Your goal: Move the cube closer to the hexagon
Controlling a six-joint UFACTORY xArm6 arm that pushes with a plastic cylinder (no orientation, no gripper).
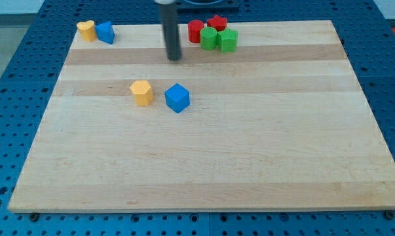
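Note:
A blue cube (177, 98) sits left of the board's middle, in its upper half. A yellow hexagon (142, 92) lies just to its left, with a small gap between them. The dark rod comes down from the view's top; my tip (175, 57) rests on the board above the blue cube and apart from it, up and to the right of the hexagon.
A yellow heart-like block (86, 30) and a blue block (105, 32) sit at the top left corner. A red cylinder (195, 31), a red star-like block (216, 23) and two green blocks (209, 38) (228, 40) cluster at the top edge, right of the rod. The wooden board (249, 151) lies on a blue pegboard.

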